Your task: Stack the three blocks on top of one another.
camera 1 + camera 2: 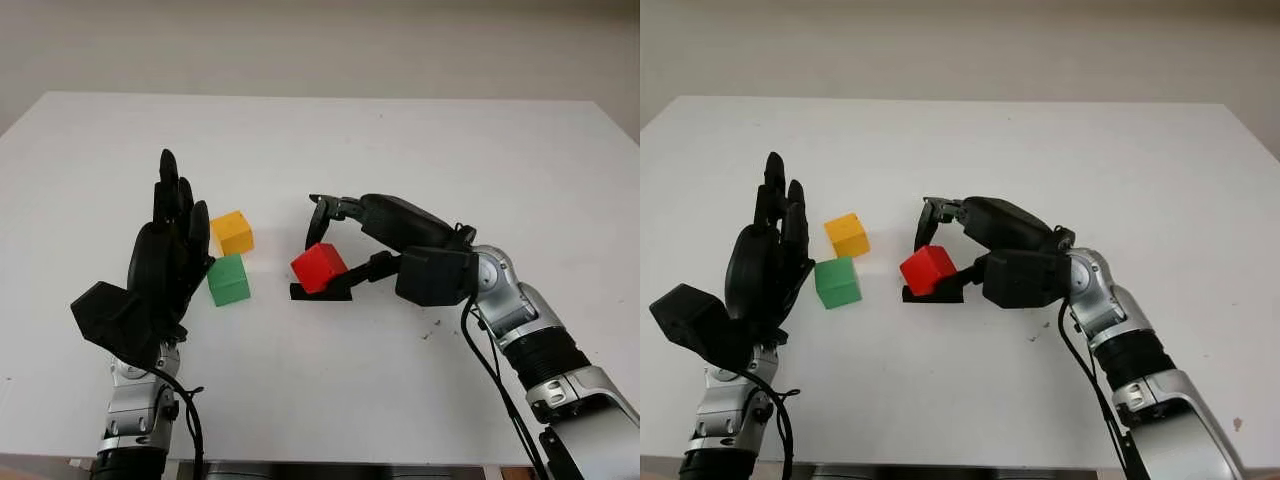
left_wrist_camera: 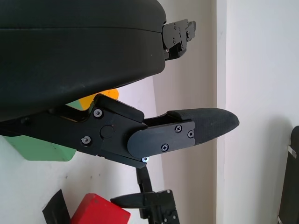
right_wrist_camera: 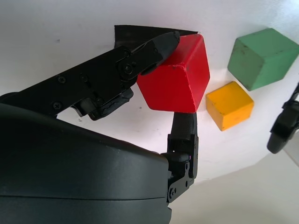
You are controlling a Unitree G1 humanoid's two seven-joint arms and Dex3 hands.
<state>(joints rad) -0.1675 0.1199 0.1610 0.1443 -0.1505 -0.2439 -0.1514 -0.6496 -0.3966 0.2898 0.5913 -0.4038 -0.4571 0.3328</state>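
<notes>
My right hand [image 1: 322, 255] is shut on the red block [image 1: 319, 267], holding it tilted just above the white table [image 1: 420, 150] near the middle. The same red block [image 3: 180, 77] is pinched between black fingers [image 3: 154, 49] in the right wrist view. To its left the green block [image 1: 228, 280] sits on the table, with the yellow block [image 1: 233, 232] just behind it and apart from it. My left hand [image 1: 165, 250] is open, raised and pointing forward beside the green block's left side.
The white table stretches wide behind and to the right of the blocks. A pale wall [image 1: 320, 40] rises beyond its far edge.
</notes>
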